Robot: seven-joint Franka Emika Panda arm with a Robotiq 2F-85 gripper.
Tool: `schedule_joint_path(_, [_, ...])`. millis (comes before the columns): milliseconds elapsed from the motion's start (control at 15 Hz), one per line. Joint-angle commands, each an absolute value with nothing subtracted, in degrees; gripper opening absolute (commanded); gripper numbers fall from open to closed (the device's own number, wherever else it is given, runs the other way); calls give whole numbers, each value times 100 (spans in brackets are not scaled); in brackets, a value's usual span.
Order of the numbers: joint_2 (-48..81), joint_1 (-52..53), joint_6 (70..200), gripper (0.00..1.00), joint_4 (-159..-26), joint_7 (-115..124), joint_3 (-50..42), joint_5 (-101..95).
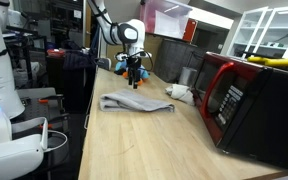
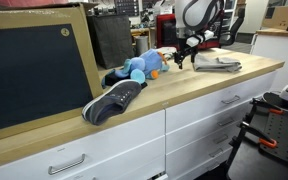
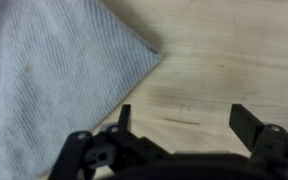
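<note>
My gripper (image 3: pixel 184 120) is open and empty, hovering above the bare wooden countertop (image 3: pixel 224 60). In the wrist view a grey cloth (image 3: pixel 54 70) lies to the left of the fingers, its corner pointing toward the middle. In both exterior views the gripper (image 1: pixel 136 78) (image 2: pixel 181 60) hangs over the counter near the grey cloth (image 1: pixel 134 102) (image 2: pixel 216 63). It touches nothing.
A blue stuffed toy (image 2: pixel 139 68) (image 1: pixel 124 65) and a dark shoe (image 2: pixel 112 100) lie on the countertop. A red microwave (image 1: pixel 246 100) stands at the counter's edge, with a white crumpled object (image 1: pixel 180 92) beside it. A large dark board (image 2: pixel 34 70) leans at one end.
</note>
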State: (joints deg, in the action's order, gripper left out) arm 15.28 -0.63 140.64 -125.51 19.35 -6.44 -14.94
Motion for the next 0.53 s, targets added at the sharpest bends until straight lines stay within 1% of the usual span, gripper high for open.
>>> schedule_joint_path(0, [2003,-9,13411,100,-11626,2117,-889,-1681])
schedule_joint_path(467, [3177,-221,12014,100,-9952,2061,-1208,-1509])
